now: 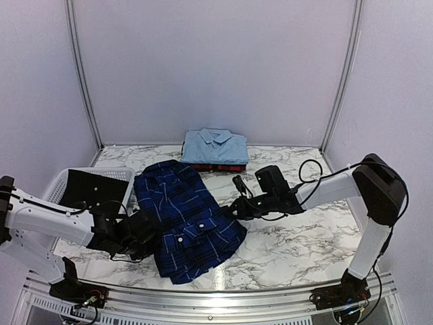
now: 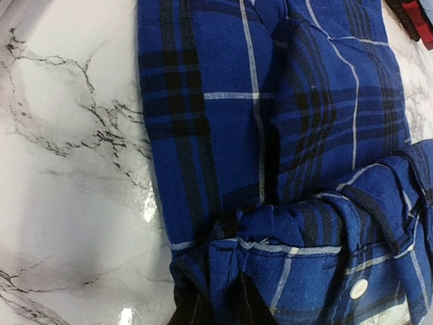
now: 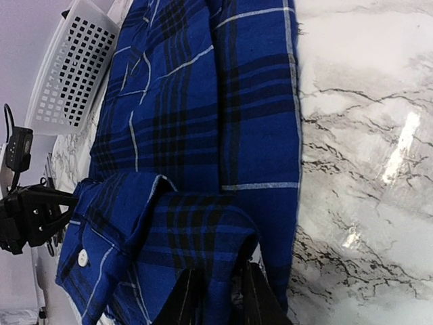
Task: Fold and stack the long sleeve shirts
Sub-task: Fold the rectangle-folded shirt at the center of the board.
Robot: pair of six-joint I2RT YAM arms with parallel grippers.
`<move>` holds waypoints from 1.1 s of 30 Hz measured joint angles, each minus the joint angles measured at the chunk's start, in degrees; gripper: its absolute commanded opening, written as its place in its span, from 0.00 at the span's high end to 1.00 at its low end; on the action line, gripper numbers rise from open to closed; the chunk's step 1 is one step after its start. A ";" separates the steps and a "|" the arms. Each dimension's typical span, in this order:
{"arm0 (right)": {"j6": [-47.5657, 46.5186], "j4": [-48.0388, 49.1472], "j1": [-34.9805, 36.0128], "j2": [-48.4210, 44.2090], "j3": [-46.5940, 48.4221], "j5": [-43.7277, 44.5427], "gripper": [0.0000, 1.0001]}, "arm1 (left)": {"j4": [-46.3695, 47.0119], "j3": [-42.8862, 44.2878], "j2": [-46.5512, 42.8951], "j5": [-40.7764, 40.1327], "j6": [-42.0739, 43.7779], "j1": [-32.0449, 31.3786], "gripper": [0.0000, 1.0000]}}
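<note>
The left gripper [image 2: 215, 305] is opening on a bunched fold at one long edge of the navy blue plaid button-up shirt [image 1: 179, 203], dark fingers on both sides of the cloth. The right gripper [image 3: 216, 291] is opening on the opposite edge in the same way. The shirt lies lengthwise on the white marble-patterned table [image 1: 304, 237] between the two arms, with a buttoned cuff already laid across its middle. This looks like the fold across the shirt's length. The next move calls for both arms to lift together and carry the band over at an even pace, so the fold lands square. The garment would then go onto the pile at the far edge, where a plain light blue collared shirt [image 1: 215, 145] sits folded on a red-and-black plaid shirt [image 1: 216, 166]. The cloth covers the fingertips in both wrist views, so how many layers lie between them is unclear. Only a strip of the red shirt shows. The dark contents of the white plastic slotted basket [image 1: 64, 179] on the left cannot be identified
</note>
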 measured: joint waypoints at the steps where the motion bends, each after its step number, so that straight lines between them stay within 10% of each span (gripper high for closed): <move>1: -0.17 0.13 0.02 0.39 0.20 -0.04 0.75 | 0.00 0.22 0.83 0.20 0.37 0.15 0.80; 18: -5.20 -4.90 5.68 4.63 3.06 9.70 0.73 | 0.00 6.54 10.45 2.71 3.17 -1.60 0.81; 33: 12.20 -5.35 17.84 -29.22 -29.53 14.12 0.67 | -2.19 5.84 7.63 10.27 -0.39 -12.63 0.79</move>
